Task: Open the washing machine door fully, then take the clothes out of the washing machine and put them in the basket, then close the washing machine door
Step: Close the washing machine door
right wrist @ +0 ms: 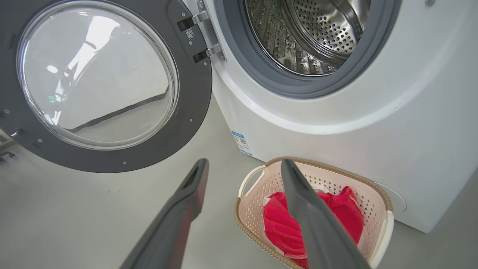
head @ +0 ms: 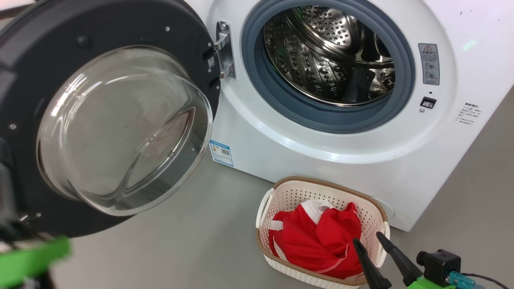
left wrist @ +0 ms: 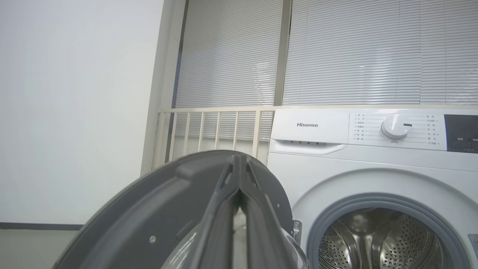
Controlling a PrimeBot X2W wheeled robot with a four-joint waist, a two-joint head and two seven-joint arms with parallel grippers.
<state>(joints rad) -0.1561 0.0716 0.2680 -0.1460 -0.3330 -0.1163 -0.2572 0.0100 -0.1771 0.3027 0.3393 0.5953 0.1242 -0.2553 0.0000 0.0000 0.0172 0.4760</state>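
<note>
The left gripper [left wrist: 239,160] is shut, its two fingers pressed together to the tips with nothing seen between them. The grey edge of the washing machine door [left wrist: 160,209] stands just beyond the tips; whether they touch it cannot be told. Past those fingers the left wrist view takes in the top panel of the washing machine [left wrist: 336,179], with the word "Hisense" [left wrist: 307,124], a white dial [left wrist: 396,126] ringed by print too small to read, slatted blinds [left wrist: 373,52] and a pale railing [left wrist: 209,127]. The head view shows the door swung wide, its glass bowl bulging out, and the steel drum [head: 329,52] with no fabric in it. The right gripper [head: 367,239] has its jaws spread wide and holds nothing. Just ahead of and below its fingertips sits the basket [head: 291,198], close against the machine's front, with the clothes [head: 317,241] heaped inside. Bare grey floor [head: 180,241] lies open between the door's lower edge and the basket. A small blue sticker [head: 221,153] marks the machine's lower corner and a grey warning label [head: 429,64] sits beside the drum opening; neither can be read.
</note>
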